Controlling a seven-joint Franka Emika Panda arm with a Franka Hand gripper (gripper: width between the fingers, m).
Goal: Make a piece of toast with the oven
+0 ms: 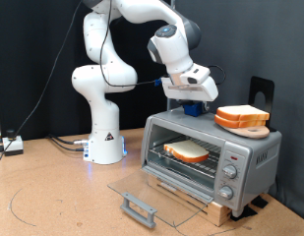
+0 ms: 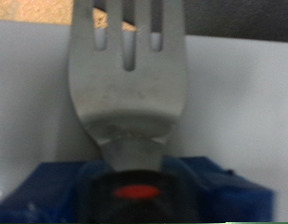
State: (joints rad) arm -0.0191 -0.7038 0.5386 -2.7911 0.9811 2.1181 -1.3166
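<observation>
The silver oven [image 1: 252, 152] stands on the table with its glass door [image 1: 142, 185] folded down open. The piece of toast [image 1: 188, 150] lies flat on the wire rack inside. My gripper [image 1: 192, 102] hangs just over the oven's top, by a blue block [image 1: 194, 110] that rests there. The wrist view is filled by a metal fork [image 2: 128, 84], seen flat on, rising from a blue part [image 2: 50, 191] with a red dot. My fingers do not show in it.
A thicker stack of bread slices [image 1: 241, 117] sits on a small wooden board on the oven's top, towards the exterior view's right. The door's grey bar handle [image 1: 139, 207] juts out over the table. The arm's base [image 1: 104, 138] stands behind. A cable box [image 1: 14, 146] lies far left.
</observation>
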